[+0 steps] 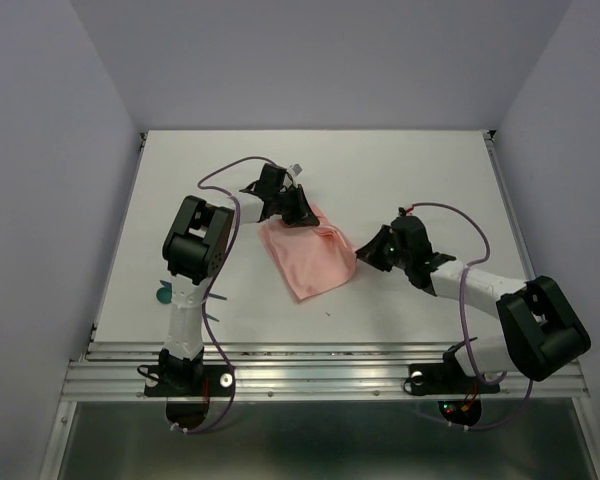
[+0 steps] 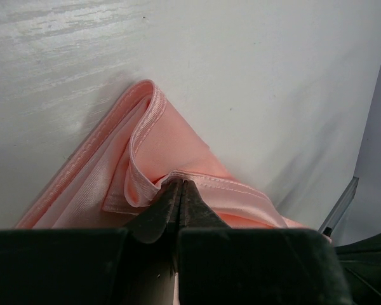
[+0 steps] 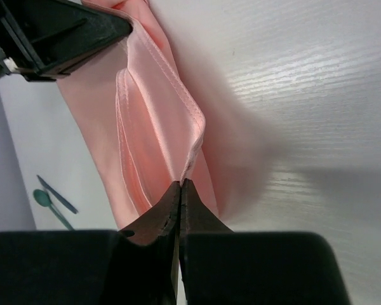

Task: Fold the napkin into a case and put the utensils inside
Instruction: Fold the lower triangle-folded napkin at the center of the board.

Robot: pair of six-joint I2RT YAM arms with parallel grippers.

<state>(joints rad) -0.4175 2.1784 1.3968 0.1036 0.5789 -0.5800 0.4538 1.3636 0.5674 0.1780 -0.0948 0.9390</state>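
White table (image 1: 400, 170) fills the space between pale lilac walls, and the salmon-pink napkin (image 1: 308, 262) lies a little left of its middle in the overhead view.

The left gripper (image 2: 180, 184) has its dark fingers pressed together on a hemmed fold of the napkin (image 2: 171, 146). The cloth curls up in a loop just ahead of the tips. From there the layers fan toward a folded corner that points to the upper left of the wrist picture.

The right gripper (image 3: 181, 184) is also pinched closed, its tips meeting on the napkin's (image 3: 152, 127) stitched edge. The fabric rises from them in long pleats toward the upper left of that frame and casts a soft shadow on the table to the right.

Seen from above, the left gripper (image 1: 302, 215) holds the cloth's upper edge and the right gripper (image 1: 358, 255) holds its right corner. The napkin is folded into a rough four-sided shape. Its long axis runs diagonally from upper left to lower right, and its lowest corner points toward the bottom of the frame.

The teal utensils (image 1: 163, 295) lie well apart from it at the left, beside the left arm. In the right wrist view they (image 3: 51, 200) show at the lower left, one of them with a round end. Purple cables (image 1: 470, 290) loop along both arms.
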